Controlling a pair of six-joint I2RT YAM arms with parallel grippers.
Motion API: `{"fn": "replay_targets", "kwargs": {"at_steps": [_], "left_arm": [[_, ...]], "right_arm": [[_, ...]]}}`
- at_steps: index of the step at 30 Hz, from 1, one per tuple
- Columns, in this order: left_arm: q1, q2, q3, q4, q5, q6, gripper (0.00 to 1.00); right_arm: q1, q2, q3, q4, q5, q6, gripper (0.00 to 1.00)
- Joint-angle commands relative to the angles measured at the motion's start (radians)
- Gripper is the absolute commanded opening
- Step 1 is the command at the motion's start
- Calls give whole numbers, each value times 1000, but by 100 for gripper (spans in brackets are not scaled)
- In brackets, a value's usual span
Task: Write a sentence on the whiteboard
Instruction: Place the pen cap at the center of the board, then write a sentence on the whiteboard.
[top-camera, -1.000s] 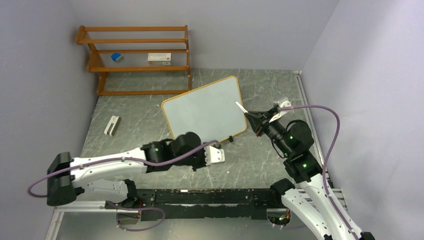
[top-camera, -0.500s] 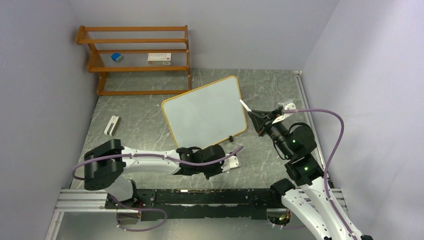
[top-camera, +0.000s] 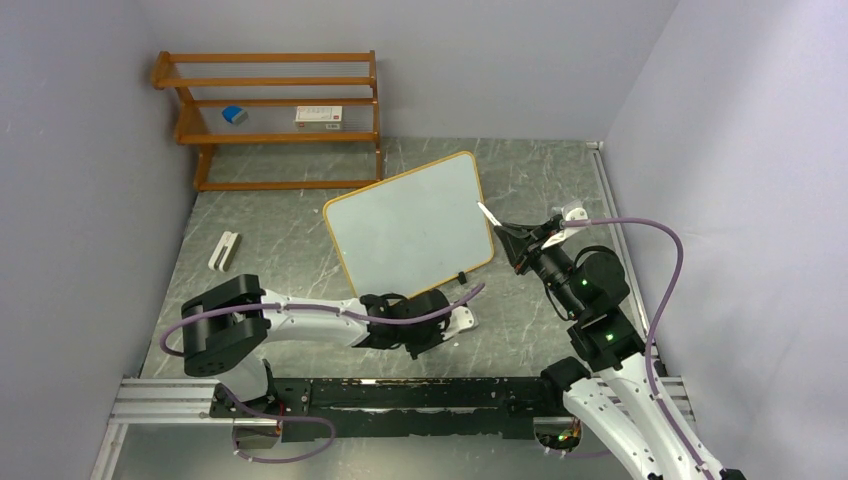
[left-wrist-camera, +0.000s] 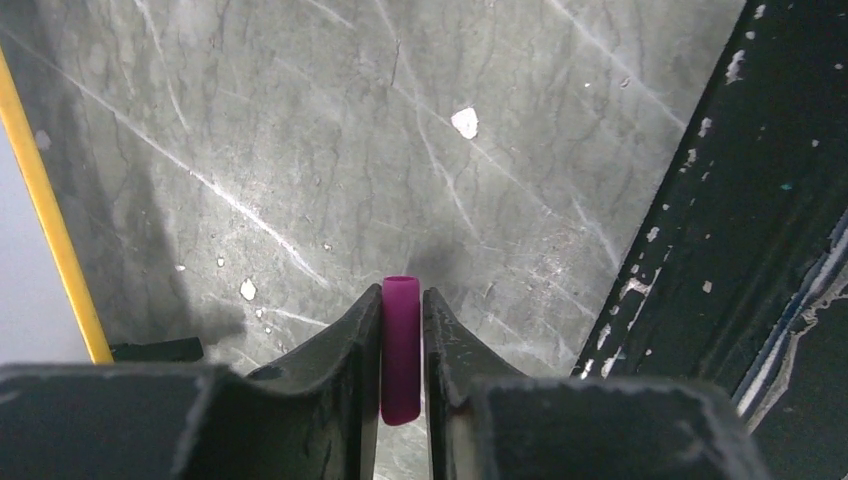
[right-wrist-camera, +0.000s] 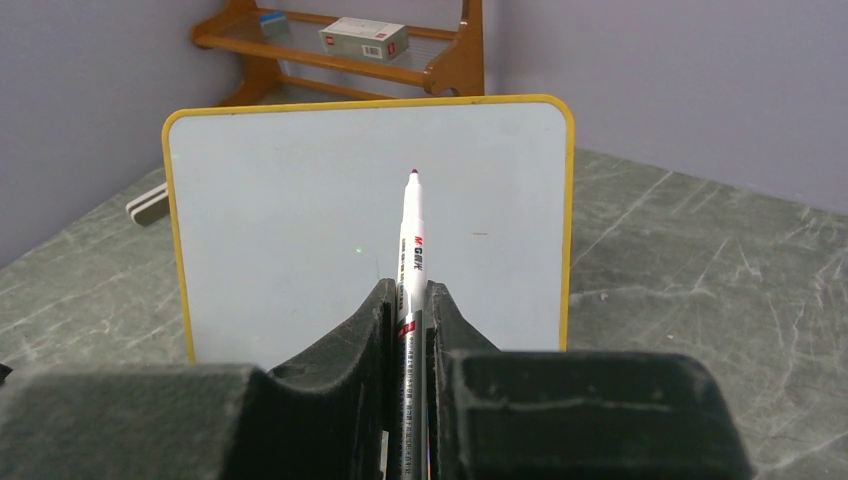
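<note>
The whiteboard (top-camera: 410, 225) stands tilted on the table, white with a yellow-wood frame, and fills the right wrist view (right-wrist-camera: 300, 230). Its face is blank, and the sentence is out of view. My right gripper (top-camera: 512, 238) (right-wrist-camera: 408, 287) is shut on an uncapped white marker (right-wrist-camera: 411, 240). The marker's tip points at the board from just off its right edge (top-camera: 486, 212). My left gripper (top-camera: 463, 318) (left-wrist-camera: 402, 295) hangs low over the table near the front rail. Its jaws stand tight around a purple marker cap (left-wrist-camera: 401, 350), with only a hairline of light at the right finger.
A wooden shelf (top-camera: 270, 110) stands at the back left with a blue block (top-camera: 234, 114) and a white box (top-camera: 320, 115) on it. An eraser (top-camera: 224, 250) lies on the table at the left. A black rail (left-wrist-camera: 740, 250) runs along the near edge.
My left arm has stretched out low and drawn back toward the front rail, carrying the cap down close to the table. My right gripper has moved the marker slightly right, off the board's edge.
</note>
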Motion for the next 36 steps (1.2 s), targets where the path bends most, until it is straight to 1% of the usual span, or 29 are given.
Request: {"fn": "replay_targets", "kwargs": {"at_steps": [1, 5, 11, 14, 17, 21, 25, 33, 35, 36], "left_arm": [[15, 13, -10, -8, -10, -21, 26], [23, 5, -7, -14, -5, -21, 34], [25, -29, 0, -24, -9, -21, 51], [31, -91, 10, -30, -16, -21, 62], [43, -155, 34, -53, -34, -56, 70], [79, -235, 82, -103, -59, -64, 82], [132, -305, 142, -172, -68, -52, 87], [288, -372, 330, -346, -96, -40, 93], [328, -395, 364, -365, -83, 1, 97], [350, -409, 376, -362, -72, 6, 98]], "right_arm": [[-6, -5, 0, 17, 3, -12, 0], [-5, 0, -1, 17, -3, -9, 0], [-6, 11, 10, 6, -9, -10, 0], [-5, 16, 13, 9, -15, -8, 0], [-5, 27, 18, 12, -24, -4, 0], [-5, 42, 32, 16, -30, -7, 0], [-5, 66, 56, 2, -45, -20, 0], [-6, 93, 81, 2, -52, -29, 0], [-6, 105, 87, 0, -57, -28, 0], [-4, 110, 90, 0, -62, -29, 0]]}}
